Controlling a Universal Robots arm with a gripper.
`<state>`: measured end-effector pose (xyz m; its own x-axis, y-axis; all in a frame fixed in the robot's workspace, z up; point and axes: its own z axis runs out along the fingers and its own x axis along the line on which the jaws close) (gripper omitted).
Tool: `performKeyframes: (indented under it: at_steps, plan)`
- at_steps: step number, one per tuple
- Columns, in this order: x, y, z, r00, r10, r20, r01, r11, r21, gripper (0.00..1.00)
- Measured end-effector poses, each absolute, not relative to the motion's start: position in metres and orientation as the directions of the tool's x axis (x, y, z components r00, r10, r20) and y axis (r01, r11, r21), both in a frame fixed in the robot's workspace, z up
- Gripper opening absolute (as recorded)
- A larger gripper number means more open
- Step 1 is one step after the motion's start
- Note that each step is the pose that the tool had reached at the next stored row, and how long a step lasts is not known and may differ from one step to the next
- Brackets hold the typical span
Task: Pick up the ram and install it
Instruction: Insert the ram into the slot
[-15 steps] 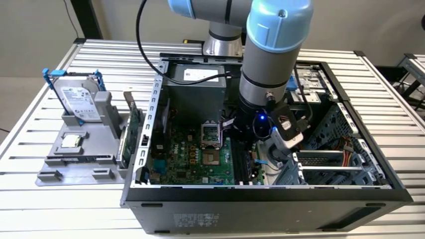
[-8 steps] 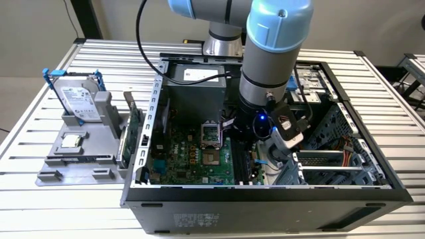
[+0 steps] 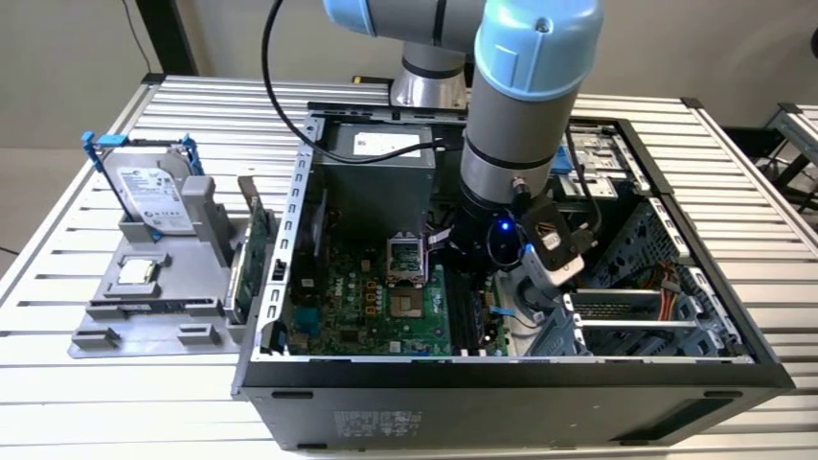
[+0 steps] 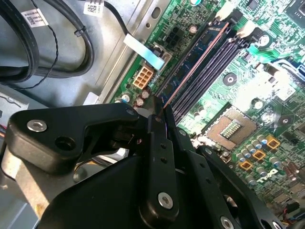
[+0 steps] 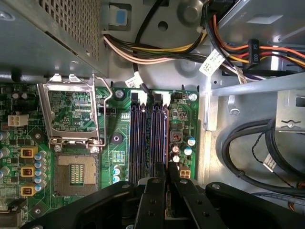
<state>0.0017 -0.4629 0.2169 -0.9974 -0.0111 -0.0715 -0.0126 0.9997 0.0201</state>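
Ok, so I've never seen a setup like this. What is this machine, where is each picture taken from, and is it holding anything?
The machine is a robot arm with a two-fingered gripper at its end. The exterior view comes from a camera standing off the arm. It shows the arm reaching down into an open computer case that lies on a slatted metal table. On the exterior view's left, a grey holder carries a hard drive.

The two wrist views come from cameras riding on the arm, and both look past the black gripper onto the green motherboard. The gripper appears shut on the ram, a thin memory stick. The stick is lined up along the long black memory slots and looks to be at or in one of them.
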Motion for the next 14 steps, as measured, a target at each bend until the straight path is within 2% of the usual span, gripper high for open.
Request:
performKeyframes:
  at_steps: [14]
  plan:
    - [0.0018,-0.4634,0.2164,-0.997,-0.014,-0.071,-0.015,1.000,0.016,0.00]
